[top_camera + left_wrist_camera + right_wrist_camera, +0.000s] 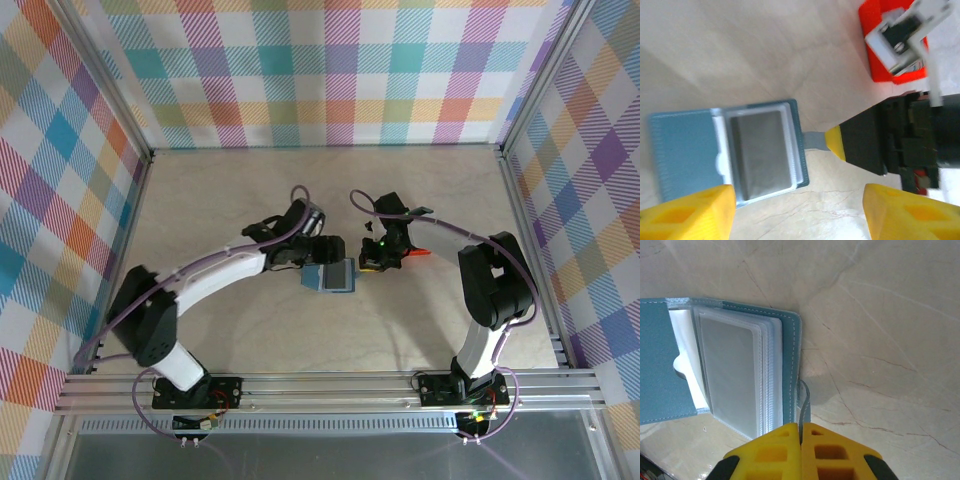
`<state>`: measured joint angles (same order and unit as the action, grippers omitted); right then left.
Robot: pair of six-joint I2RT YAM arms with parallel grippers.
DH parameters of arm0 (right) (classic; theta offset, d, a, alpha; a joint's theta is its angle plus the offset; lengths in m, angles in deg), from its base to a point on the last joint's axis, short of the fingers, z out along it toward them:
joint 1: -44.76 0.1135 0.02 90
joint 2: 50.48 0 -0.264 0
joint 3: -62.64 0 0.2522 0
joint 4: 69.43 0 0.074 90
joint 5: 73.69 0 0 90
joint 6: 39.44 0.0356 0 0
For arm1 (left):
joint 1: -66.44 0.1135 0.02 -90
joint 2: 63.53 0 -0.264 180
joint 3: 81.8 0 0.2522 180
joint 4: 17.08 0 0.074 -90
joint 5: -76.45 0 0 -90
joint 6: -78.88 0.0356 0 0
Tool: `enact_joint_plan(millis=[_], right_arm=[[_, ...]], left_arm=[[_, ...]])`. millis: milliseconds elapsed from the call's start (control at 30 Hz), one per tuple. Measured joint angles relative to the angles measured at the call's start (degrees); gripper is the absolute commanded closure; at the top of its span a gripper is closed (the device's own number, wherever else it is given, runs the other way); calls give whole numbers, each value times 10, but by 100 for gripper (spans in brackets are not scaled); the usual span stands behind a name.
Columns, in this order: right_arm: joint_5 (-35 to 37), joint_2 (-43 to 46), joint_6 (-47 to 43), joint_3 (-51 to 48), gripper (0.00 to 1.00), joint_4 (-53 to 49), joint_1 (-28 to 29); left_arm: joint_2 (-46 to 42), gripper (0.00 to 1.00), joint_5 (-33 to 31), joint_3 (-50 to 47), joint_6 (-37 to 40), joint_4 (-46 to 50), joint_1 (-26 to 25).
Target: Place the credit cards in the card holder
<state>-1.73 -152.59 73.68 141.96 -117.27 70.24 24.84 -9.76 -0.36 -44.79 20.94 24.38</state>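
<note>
Left claw [797, 215] work looks partly done, judging by the card holder [682, 150], which lies open and flat on the table [740, 50] just ahead of the claw and toward its left finger. One grey credit card [760, 150] sits inside a clear pocket on the side nearer the clasp tab [815, 140]. I cannot tell whether more cards wait, because the red tray [874, 70], farther ahead and to the claw's right, is partly covered by pale hardware. If any are left, they have yet to be fetched and slid in, and the holder is not folded shut. This claw's yellow fingers [685, 215] are spread wide with nothing between them, and they grip nothing. Opposite it, across the holder, the right claw [800, 440] is closed tight. Its yellow pads [830, 450] pinch the thin clasp tab that sticks out from the holder's outer edge, so the holder appears pinned in place directly in front of that claw.
</note>
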Motion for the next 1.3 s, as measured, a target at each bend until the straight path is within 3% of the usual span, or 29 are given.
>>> enact_joint_plan(millis=[133,200,300,767,1300], right_arm=[[0,0,0,0,95,0,0],[0,0,0,0,95,0,0],[0,0,0,0,95,0,0],[0,0,0,0,95,0,0],[-44,0,13,-14,93,17,-26]], left_arm=[[-56,19,-13,-38,-7,7,40],[-61,5,8,-82,-17,-19,75],[-51,3,49,-152,-27,-75,111],[45,12,210,-196,-71,-291,120],[76,16,236,-160,-113,-355,47]])
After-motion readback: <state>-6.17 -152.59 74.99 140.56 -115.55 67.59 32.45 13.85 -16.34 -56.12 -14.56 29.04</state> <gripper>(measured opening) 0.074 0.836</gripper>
